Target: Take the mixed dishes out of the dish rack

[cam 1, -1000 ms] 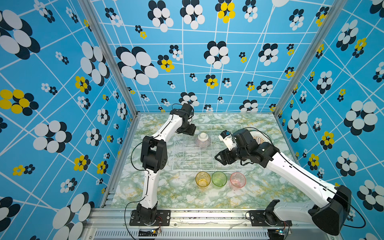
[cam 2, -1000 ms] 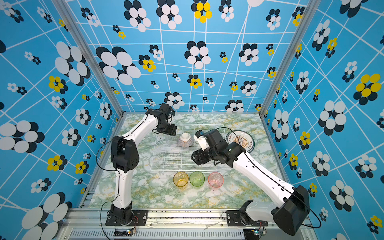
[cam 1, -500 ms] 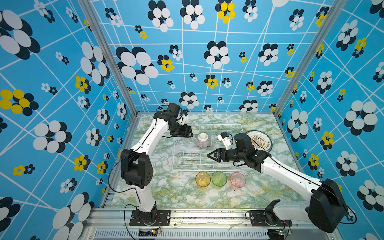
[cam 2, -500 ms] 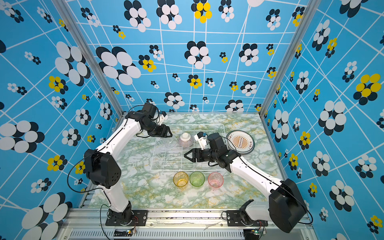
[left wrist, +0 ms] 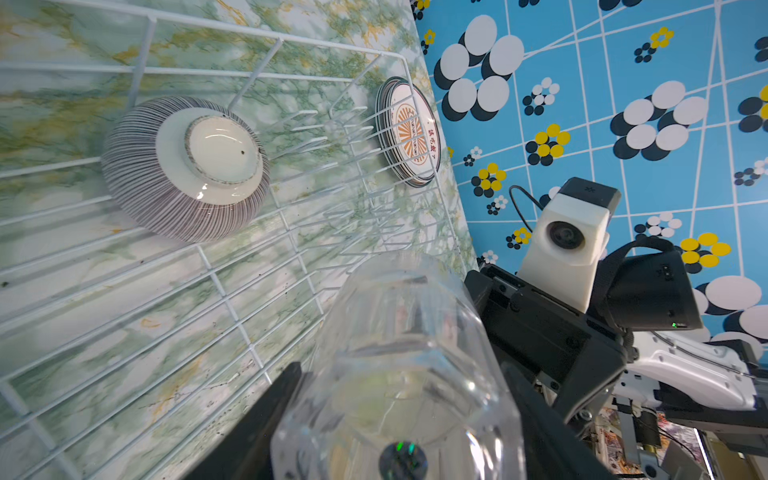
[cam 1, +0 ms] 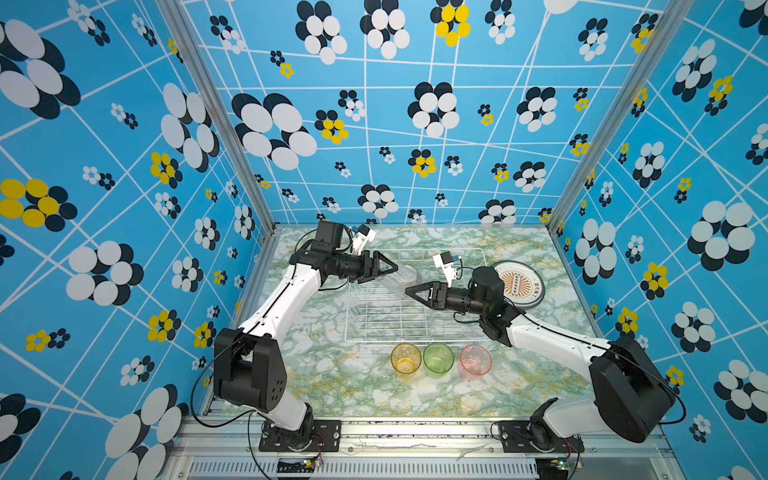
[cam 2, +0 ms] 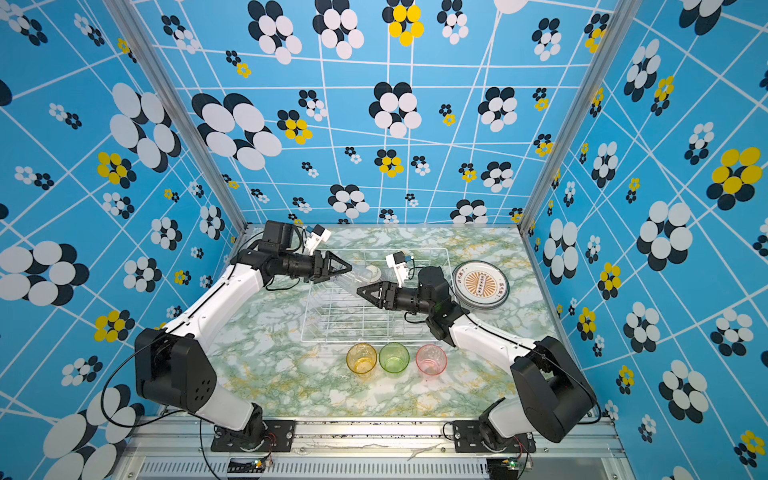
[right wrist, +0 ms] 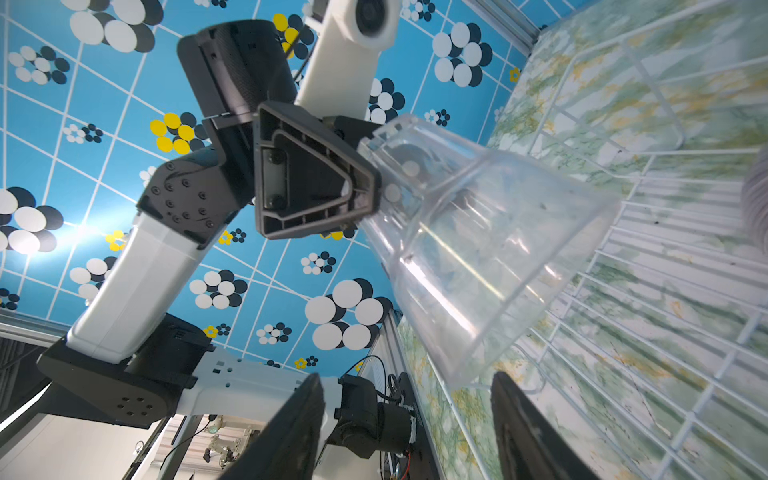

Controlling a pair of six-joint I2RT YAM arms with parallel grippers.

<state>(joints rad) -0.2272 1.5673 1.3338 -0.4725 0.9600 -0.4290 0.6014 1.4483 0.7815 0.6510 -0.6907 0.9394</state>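
My left gripper [cam 1: 392,270] is shut on the base of a clear tumbler [left wrist: 399,353], holding it level above the dish rack [cam 1: 415,340]. The tumbler's open mouth [right wrist: 478,241] points toward my right gripper [cam 1: 409,289], which is open; its fingertips [right wrist: 519,415] sit just short of the rim without touching it. A striped ribbed bowl [left wrist: 183,166] rests upside down on the rack's wires at the back. A printed plate [cam 1: 517,284] lies on the table right of the rack. Amber [cam 1: 405,358], green [cam 1: 438,357] and pink [cam 1: 476,360] tumblers stand in a row in front of the rack.
The marble table [cam 1: 332,374] is enclosed by blue flowered walls on three sides. The rack's upright prongs [left wrist: 332,124] stand between the bowl and the rack's right wall. Both arms meet over the rack's back half.
My left arm has swung its elbow outward and brought the clear tumbler level over the rack. My right gripper has turned from pointing down to pointing left at the tumbler's mouth.
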